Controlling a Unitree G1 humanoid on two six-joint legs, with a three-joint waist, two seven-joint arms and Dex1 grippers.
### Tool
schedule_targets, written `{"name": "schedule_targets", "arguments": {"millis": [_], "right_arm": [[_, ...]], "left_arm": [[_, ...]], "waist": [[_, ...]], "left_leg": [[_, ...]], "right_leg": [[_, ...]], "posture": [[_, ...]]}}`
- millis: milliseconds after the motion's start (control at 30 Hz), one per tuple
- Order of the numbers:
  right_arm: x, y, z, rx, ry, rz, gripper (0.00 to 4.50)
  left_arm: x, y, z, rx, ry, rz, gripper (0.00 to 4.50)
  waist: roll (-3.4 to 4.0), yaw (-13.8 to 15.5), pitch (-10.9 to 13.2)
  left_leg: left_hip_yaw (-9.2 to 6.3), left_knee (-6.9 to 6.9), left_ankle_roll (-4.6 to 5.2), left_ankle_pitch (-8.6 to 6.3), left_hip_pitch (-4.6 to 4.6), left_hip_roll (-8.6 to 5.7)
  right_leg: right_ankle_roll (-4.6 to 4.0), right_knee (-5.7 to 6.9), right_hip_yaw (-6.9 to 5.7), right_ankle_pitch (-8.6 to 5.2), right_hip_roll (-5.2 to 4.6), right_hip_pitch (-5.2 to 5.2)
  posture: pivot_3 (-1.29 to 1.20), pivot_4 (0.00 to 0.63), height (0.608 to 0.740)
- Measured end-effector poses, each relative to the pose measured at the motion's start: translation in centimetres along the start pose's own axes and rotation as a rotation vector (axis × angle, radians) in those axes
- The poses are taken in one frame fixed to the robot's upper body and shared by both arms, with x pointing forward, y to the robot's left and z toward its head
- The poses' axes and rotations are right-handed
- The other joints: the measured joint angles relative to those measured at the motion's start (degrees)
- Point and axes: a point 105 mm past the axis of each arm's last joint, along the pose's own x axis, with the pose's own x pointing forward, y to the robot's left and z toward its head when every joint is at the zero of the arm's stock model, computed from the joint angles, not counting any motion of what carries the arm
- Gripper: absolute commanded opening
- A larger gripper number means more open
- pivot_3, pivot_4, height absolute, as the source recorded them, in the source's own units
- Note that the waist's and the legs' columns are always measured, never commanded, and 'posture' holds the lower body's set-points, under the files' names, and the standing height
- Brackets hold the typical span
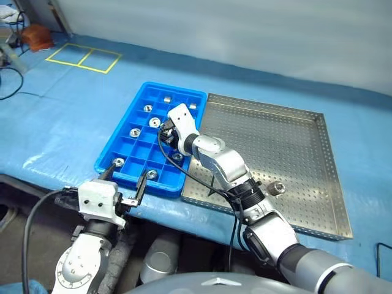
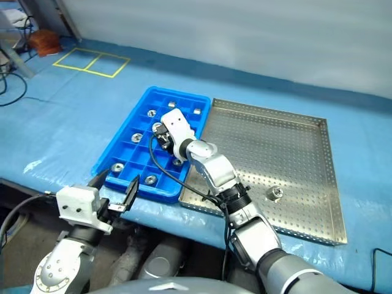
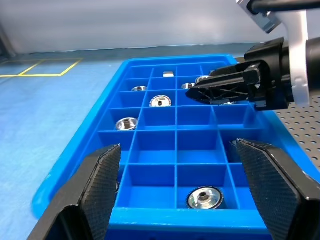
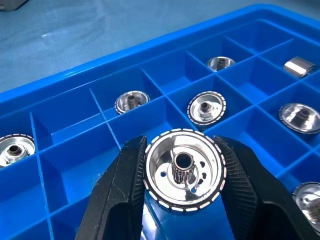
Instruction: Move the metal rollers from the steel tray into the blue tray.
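The blue tray (image 1: 114,144) lies on the blue-covered table, left of the steel tray (image 1: 324,184). Several metal rollers (image 4: 206,107) sit in separate compartments of the blue tray. One roller (image 1: 277,187) lies on the steel tray's perforated floor near its front rim. My right gripper (image 1: 170,131) hovers over the middle of the blue tray, shut on a roller (image 4: 183,170) held between its two fingers. My left gripper (image 1: 125,179) stands open and holds nothing, just before the blue tray's near edge and pointing level over it.
The table's front edge runs just behind my left gripper. A yellow taped rectangle (image 1: 82,57) marks the cover at the far left, with a brown object (image 1: 38,37) and cables beyond it. A grey wall backs the table.
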Motion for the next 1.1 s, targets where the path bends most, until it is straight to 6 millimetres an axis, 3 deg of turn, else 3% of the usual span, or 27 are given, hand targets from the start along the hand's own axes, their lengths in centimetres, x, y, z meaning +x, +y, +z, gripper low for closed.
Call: {"name": "schedule_targets", "arguments": {"millis": [233, 467, 733, 967, 1100], "right_arm": [[-0.4, -1.7, -0.4, -0.007, 0.005, -0.046, 1.71], [-0.9, -2.8, -1.1, 0.008, 0.019, -0.080, 1.71], [-1.2, -2.0, -1.6, 0.045, 0.011, -0.064, 4.44], [-4.7, -3.2, 2.3, 0.022, -0.122, -0.154, 4.48], [-8.7, -5.2, 1.2, 0.041, -0.098, -0.297, 4.48]], "left_arm": [[0.6, -0.3, 0.7, 0.010, -0.038, -0.034, 4.03], [1.0, -0.8, 1.2, 0.019, -0.060, -0.079, 4.03], [1.0, -1.0, 1.2, 0.023, -0.057, -0.105, 4.03], [2.7, -2.0, 1.5, 0.031, -0.071, -0.224, 4.03], [4.1, -2.9, 1.3, 0.027, -0.063, -0.327, 4.03]], "waist": [[0.00, 3.29, 0.00], [0.00, 3.69, -0.01], [0.03, 3.27, -0.03], [0.10, 1.19, -0.06], [0.16, -2.62, -0.15]], "left_leg": [[0.19, 0.02, -0.04, -0.02, -0.05, -0.01], [0.12, 0.02, -0.20, -0.12, -0.08, -0.05], [-0.11, 0.04, -0.30, -0.17, -0.11, -0.01], [-0.28, 0.22, -0.32, -0.17, -0.10, -0.02], [-0.29, 0.27, -0.30, -0.16, -0.17, -0.10]], "right_leg": [[-0.03, -0.02, -0.14, -0.02, 0.00, -0.03], [0.04, 0.01, -0.50, 0.02, 0.04, -0.02], [-0.09, 0.01, -0.71, -0.06, 0.11, 0.03], [-0.40, -0.01, -0.90, -0.25, 0.05, 0.12], [-0.21, -0.02, -0.86, -0.14, -0.03, 0.21]], "posture": [[0.53, 0.150, 0.740], [0.51, 0.150, 0.740], [0.44, 0.150, 0.740], [0.24, 0.150, 0.740], [0.13, 0.150, 0.740]]}}
